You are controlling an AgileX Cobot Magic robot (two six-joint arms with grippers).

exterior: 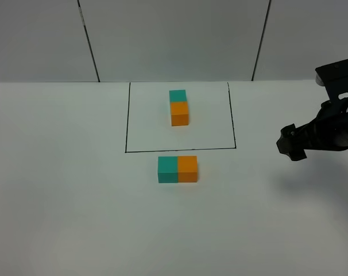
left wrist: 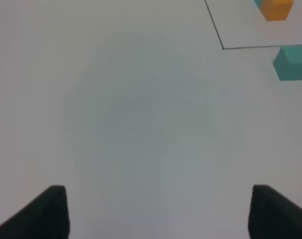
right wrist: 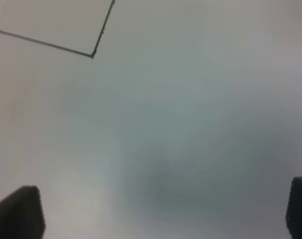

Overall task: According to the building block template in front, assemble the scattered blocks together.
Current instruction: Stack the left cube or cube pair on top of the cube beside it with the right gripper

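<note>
The left tool [left wrist: 158, 214] and right tool [right wrist: 158, 214] both gape wide and empty, away from the cubes. On the worktop [exterior: 59, 201] the scattered blocks [exterior: 177, 169] sit touching, teal left, orange right, seemingly joined already. Beyond, the black outline [exterior: 128, 115] encloses only the template [exterior: 179, 107], teal behind orange.

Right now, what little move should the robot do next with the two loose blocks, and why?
Probably reach the right end effector toward the loose orange block. It sits beside the teal block, but in the framed pair orange is in front of teal. The end effector is open and empty.
</note>
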